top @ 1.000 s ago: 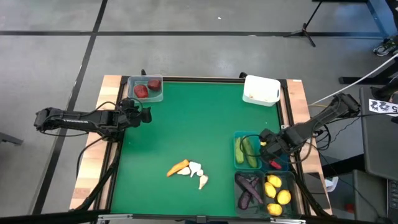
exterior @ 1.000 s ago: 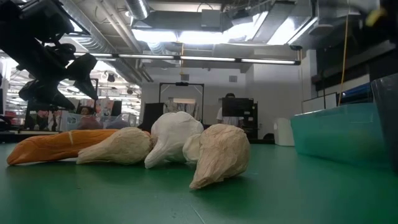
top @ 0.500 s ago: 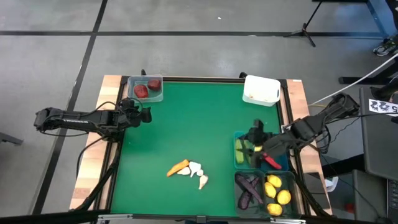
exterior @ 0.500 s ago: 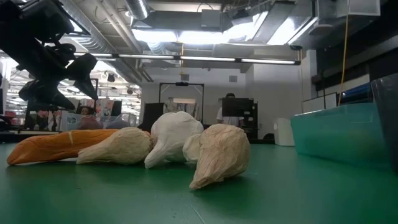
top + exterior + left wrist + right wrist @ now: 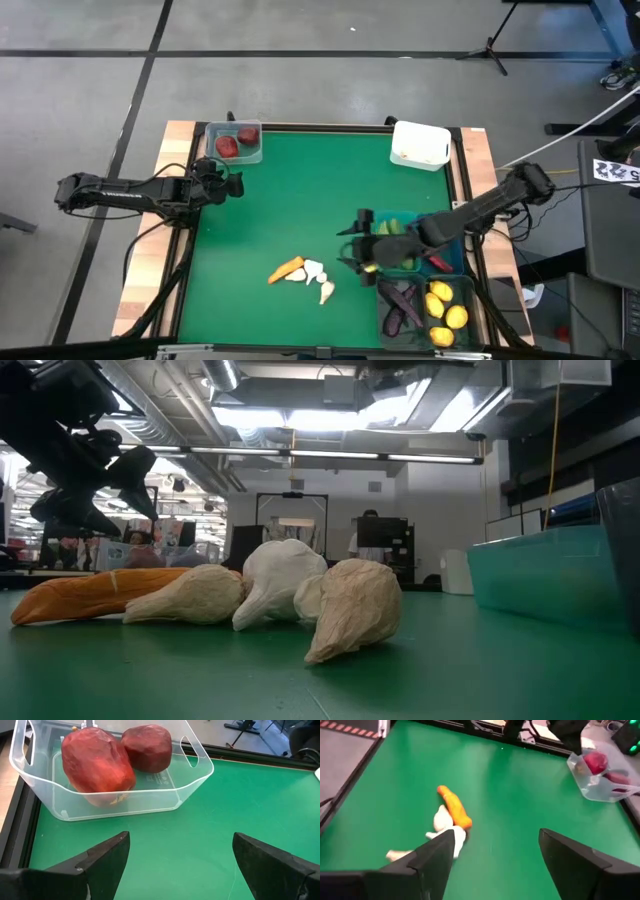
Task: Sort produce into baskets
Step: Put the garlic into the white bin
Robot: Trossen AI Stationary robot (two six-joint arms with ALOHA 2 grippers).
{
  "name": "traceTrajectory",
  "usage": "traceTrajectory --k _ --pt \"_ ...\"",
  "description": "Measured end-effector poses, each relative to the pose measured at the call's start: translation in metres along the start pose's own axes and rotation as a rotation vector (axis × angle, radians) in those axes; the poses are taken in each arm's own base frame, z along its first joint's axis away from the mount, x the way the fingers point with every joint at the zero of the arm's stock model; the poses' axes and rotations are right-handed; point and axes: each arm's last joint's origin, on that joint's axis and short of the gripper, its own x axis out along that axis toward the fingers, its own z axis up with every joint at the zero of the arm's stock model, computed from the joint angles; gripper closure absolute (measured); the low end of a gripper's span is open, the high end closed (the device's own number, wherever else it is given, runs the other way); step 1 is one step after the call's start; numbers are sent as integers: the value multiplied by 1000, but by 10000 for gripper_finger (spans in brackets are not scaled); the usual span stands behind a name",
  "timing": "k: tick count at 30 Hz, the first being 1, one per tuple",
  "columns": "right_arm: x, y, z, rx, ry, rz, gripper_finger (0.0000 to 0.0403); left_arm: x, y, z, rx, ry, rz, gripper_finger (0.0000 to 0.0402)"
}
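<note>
Green table (image 5: 290, 190): we are reaching right gripper (image 5: 352, 240), open and empty, toward carrot (image 5: 285, 268); next, straddling it

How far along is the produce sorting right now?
Mostly done: red rounds sit in the clear basket, cucumbers, eggplants and lemons in the right-side baskets. The open right hand carries nothing. Left: the carrot and garlic on the mat.

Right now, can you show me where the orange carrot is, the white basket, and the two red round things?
orange carrot (image 5: 286, 269): high view, middle of its body.
white basket (image 5: 419, 146): high view, its upper face.
red round things (image 5: 97, 760): left wrist view, front of the bigger one, inside the clear basket (image 5: 194, 772).
</note>
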Motion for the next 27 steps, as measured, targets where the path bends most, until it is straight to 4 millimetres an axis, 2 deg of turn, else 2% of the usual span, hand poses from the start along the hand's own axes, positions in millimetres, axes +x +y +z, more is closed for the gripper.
traceTrajectory --k 5,12,27 --pt "36 -8 -3 90 -5 97 109 0 0 0 -9 0 0 57" --pt "65 -14 -14 111 39 126 109 0 0 0 -16 0 0 57" --pt "124 9 -44 121 54 173 109 0 0 0 -34 0 0 57"
